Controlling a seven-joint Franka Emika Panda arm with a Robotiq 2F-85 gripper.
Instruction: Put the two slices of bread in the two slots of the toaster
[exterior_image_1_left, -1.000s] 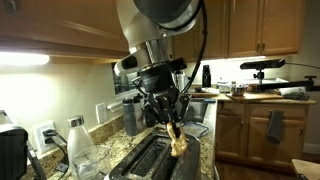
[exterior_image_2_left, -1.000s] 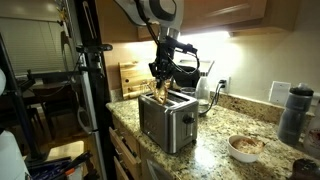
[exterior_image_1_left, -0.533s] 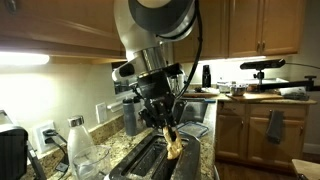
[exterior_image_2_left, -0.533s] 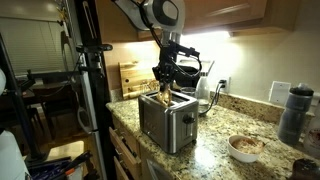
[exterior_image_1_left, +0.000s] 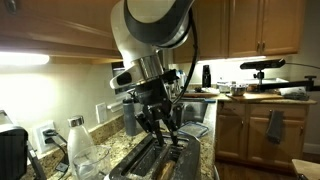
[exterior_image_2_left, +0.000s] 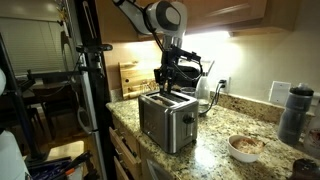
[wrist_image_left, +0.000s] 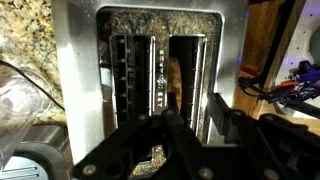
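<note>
While below the parted jaws, bread slice (wrist_image_left: 173, 82) deep in toaster (wrist_image_left: 75, 85) slot (wrist_image_left: 190, 65).

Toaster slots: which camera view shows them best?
The wrist view: it looks straight down into both slots, showing the wire guides and something tan, probably bread, in one. In both exterior views the toaster is seen from above at a slant, so the slots show less fully under the tool.

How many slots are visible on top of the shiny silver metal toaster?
2, parallel in the top of the shiny silver metal toaster. In the wrist view: the picture-left slot, and the picture-right slot, which holds a tan bread slice. None seems hidden.
</note>
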